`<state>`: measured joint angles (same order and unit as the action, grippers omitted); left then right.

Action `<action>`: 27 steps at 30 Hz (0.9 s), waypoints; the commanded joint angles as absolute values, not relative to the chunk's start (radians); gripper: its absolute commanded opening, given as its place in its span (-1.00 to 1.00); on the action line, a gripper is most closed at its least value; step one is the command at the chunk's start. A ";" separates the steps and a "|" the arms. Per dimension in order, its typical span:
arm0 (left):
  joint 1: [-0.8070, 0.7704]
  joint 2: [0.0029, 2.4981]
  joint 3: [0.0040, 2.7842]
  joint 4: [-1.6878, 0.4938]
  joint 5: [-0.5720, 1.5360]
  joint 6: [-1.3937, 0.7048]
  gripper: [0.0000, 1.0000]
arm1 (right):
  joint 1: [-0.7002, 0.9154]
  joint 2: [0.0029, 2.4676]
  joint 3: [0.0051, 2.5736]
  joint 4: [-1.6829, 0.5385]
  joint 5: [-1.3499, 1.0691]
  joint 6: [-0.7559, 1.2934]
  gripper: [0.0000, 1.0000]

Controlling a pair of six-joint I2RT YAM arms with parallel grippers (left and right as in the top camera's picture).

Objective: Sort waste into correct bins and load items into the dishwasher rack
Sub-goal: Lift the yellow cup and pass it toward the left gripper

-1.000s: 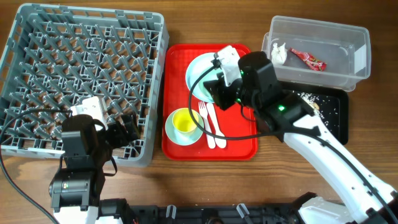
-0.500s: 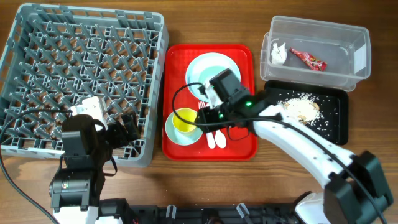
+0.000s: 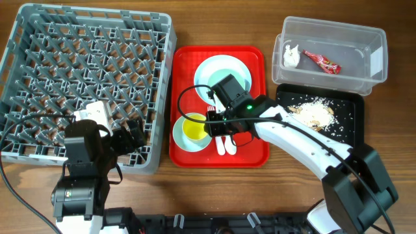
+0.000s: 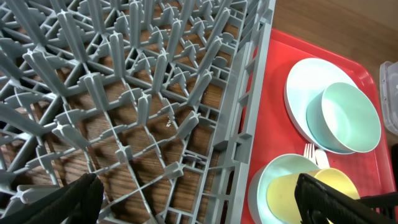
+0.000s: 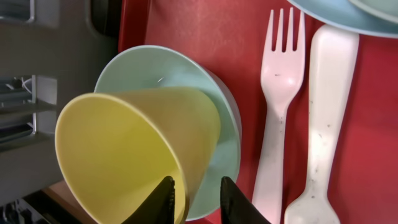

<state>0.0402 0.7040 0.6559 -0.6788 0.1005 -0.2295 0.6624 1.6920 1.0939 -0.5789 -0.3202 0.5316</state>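
Overhead shows waste sorted: crumpled red wrapper (image 3: 322, 61) & crumpled white napkin (image 3: 290, 56) in the clear plastic tub (image 3: 377, 62), crumbly beige scraps (image 3: 312, 112) on the shallow black tray (image 3: 354, 123). We see the grey pegged dishwasher rack (image 3: 84, 65) empty, all dishes left on the red serving tray (image 3: 250, 156). Right gripper (image 5: 198, 199) straddles the small yellow cup (image 5: 130, 143), fingers apart, no pinch yet; left gripper (image 3: 132, 134) gapes by the rack

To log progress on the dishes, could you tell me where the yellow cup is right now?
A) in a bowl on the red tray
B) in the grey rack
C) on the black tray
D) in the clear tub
A: the cup sits inside a bowl on the red tray.
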 commanded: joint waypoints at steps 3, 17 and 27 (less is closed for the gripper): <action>0.035 0.701 0.675 -0.679 0.088 -0.214 1.00 | 0.665 1.711 1.098 -0.585 -0.304 0.561 -0.70; 0.035 0.701 0.675 -0.678 0.089 -0.223 1.00 | 0.662 1.693 1.100 -0.585 -0.305 0.574 -0.91; 0.035 0.704 0.675 -0.622 0.292 -0.361 1.00 | 0.503 1.416 1.126 -0.594 -0.303 0.547 -0.91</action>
<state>0.0402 0.7040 0.6559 -0.6586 0.1413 -0.2859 0.5709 1.5356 1.0943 -0.5877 -0.3023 0.5636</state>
